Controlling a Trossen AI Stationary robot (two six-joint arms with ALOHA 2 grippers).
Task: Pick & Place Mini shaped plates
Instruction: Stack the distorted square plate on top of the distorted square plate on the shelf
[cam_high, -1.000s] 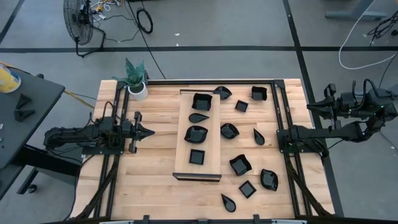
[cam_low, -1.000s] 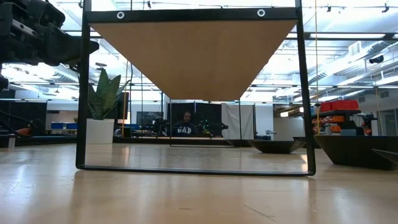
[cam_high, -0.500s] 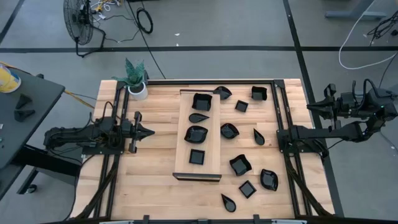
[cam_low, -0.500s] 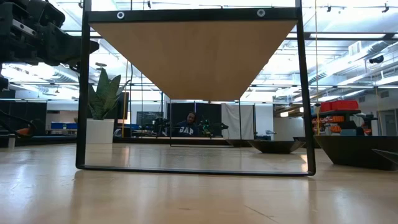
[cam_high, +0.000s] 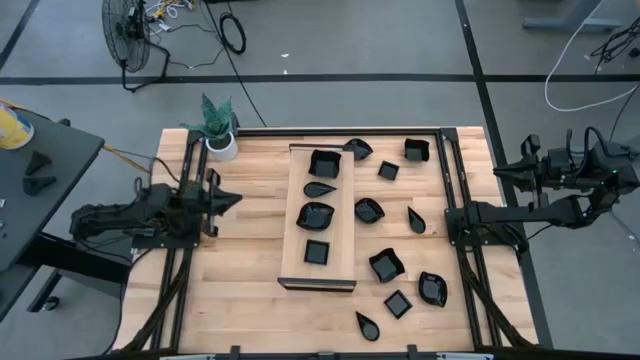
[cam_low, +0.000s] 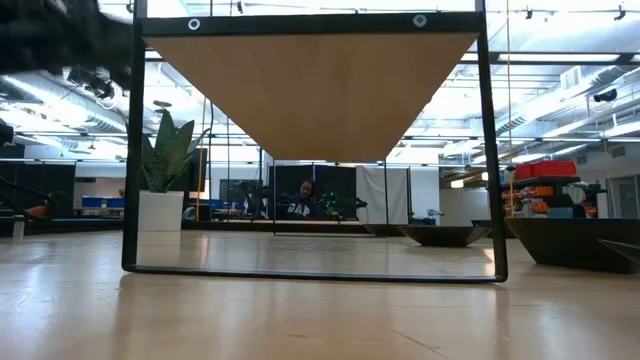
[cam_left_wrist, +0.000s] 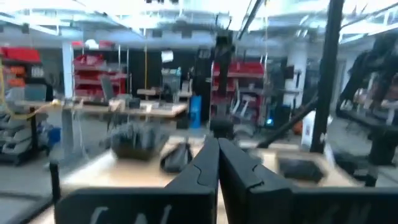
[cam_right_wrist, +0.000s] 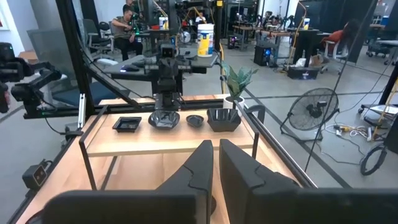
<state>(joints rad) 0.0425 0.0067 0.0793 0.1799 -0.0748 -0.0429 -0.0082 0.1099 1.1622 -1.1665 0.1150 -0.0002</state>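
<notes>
Glossy black mini shaped plates (cam_high: 386, 264) lie on the pale striped wooden table (cam_high: 250, 280); the small white pot (cam_high: 222, 146) carries a green plant.

Left arm is raised at the left side of the table (cam_high: 250, 300), stretched toward the table's middle, wrist angled slightly toward the far edge; left gripper (cam_high: 232, 198) empty, fingers (cam_left_wrist: 205, 171) pressed together. Right arm sits folded at the table's right edge, forearm reaching off past the edge; right gripper (cam_high: 451, 216) just outside that edge, pointing toward the table's middle, holding nothing, fingers (cam_right_wrist: 200, 163) nearly together with a thin gap between them.
</notes>
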